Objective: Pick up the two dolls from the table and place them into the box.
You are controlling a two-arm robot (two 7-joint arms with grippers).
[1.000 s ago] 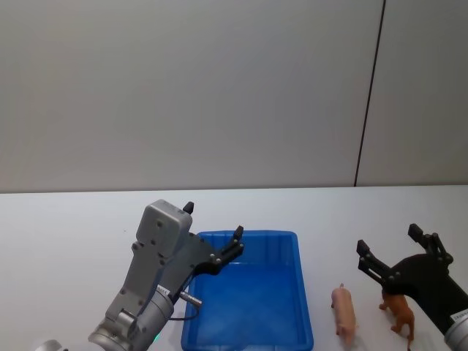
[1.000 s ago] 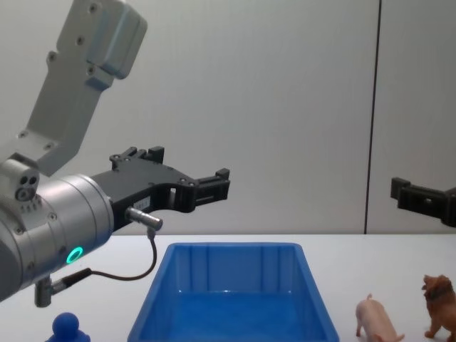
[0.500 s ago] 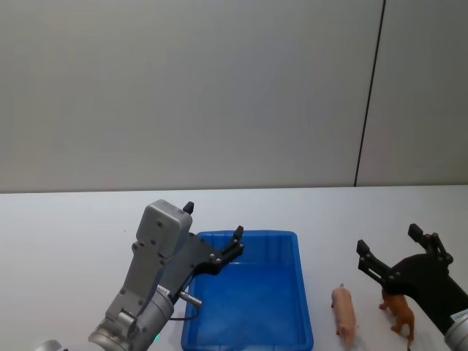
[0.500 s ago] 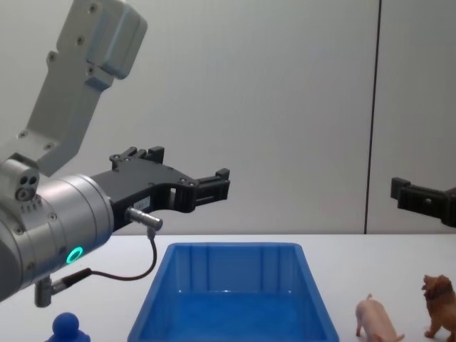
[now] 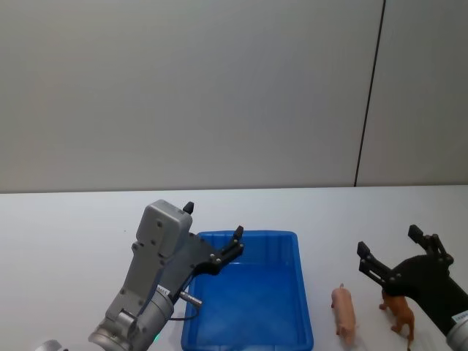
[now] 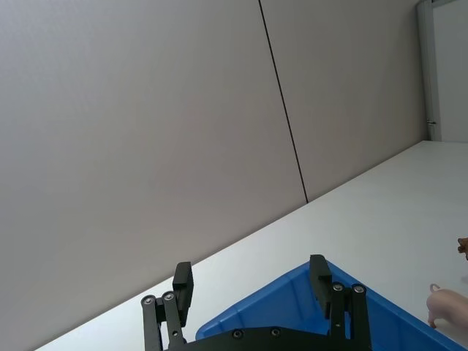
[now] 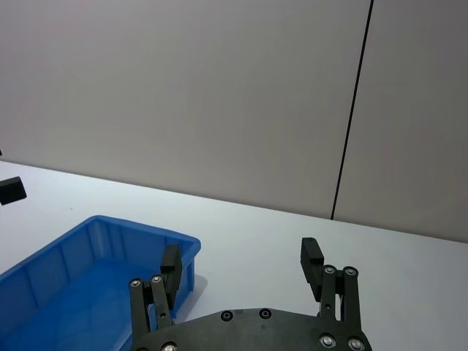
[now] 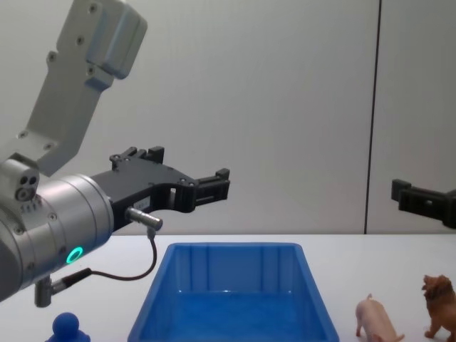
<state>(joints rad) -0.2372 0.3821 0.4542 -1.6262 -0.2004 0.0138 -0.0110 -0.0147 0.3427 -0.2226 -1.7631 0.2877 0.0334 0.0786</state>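
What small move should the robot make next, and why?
Probably lower the right gripper onto the brown animal. It is open and hovers roughly over that toy, which stands on the table beside the pig, right of the empty box. The left gripper hovers open over the box's left side.

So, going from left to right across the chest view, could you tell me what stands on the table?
A small blue rounded object, the blue box, the pink pig, the reddish-brown animal at the right edge.
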